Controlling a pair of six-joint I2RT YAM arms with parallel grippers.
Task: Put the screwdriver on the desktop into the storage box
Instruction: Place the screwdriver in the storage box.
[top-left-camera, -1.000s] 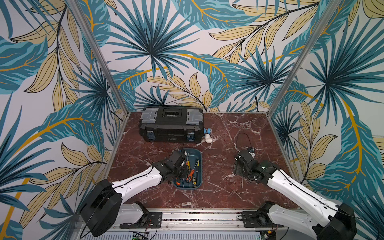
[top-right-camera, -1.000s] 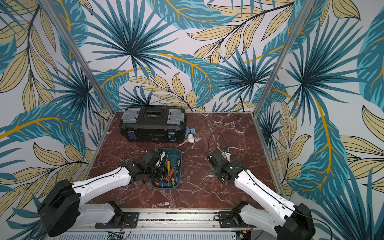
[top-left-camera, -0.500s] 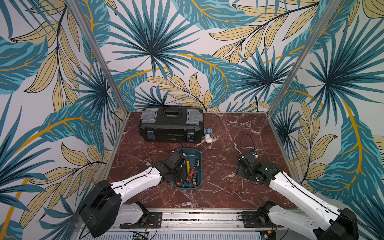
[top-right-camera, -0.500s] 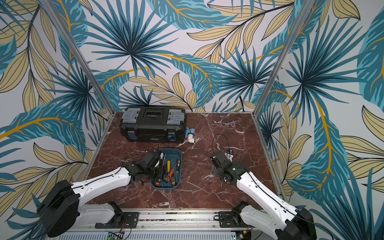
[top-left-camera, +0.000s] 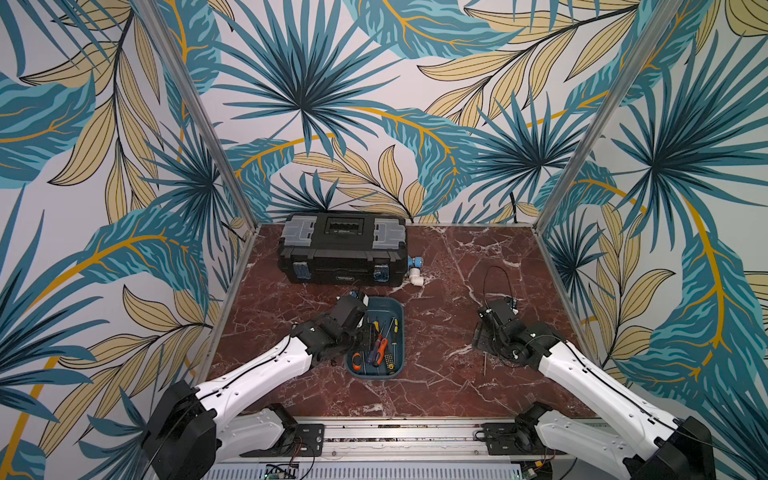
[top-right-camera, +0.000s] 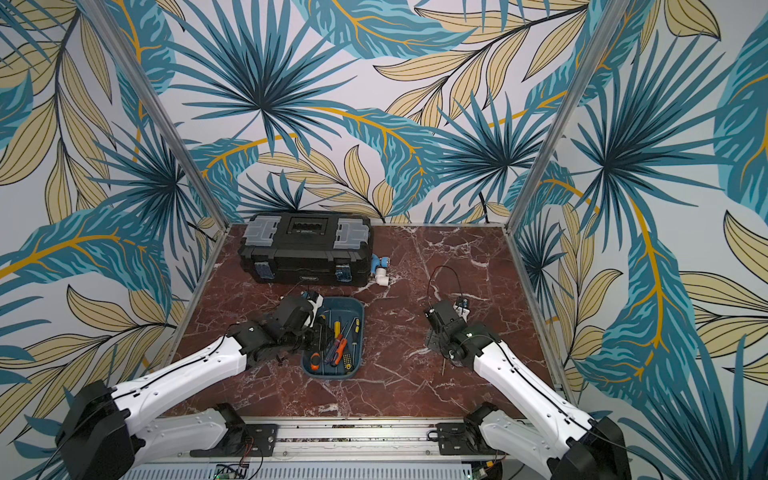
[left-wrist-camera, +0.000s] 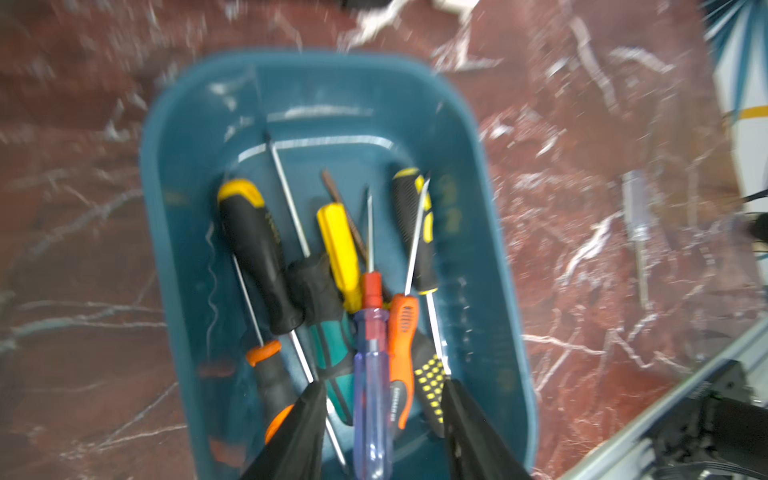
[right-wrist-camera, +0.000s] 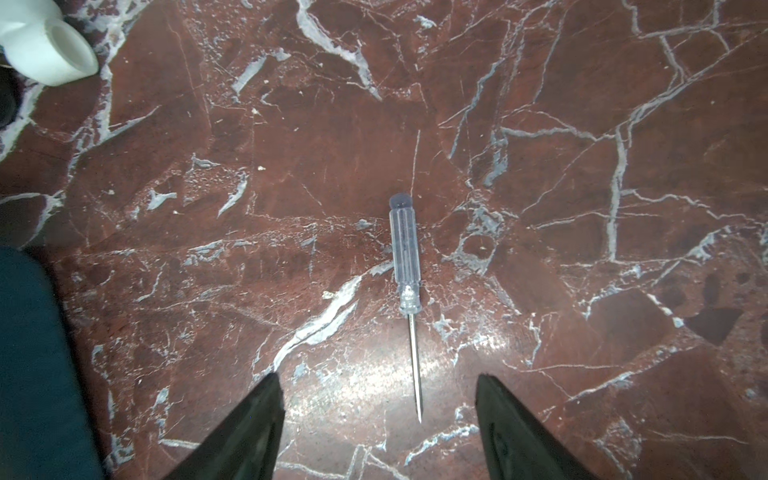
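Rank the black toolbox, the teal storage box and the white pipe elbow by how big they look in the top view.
Largest to smallest in a top view:
1. black toolbox
2. storage box
3. white pipe elbow

Glossy marble desktop (right-wrist-camera: 291, 145) — clear-plastic screwdriver (right-wrist-camera: 404, 249)

On my red-brown marbled counter (top-left-camera: 436, 291) one small screwdriver (right-wrist-camera: 405, 257) lies flat. It has a clear handle and a thin steel shaft, tip toward six o'clock. It lies well apart from the teal box (top-left-camera: 400, 316), about three o'clock of it. The box holds a heap of other screwdrivers (left-wrist-camera: 374, 353).
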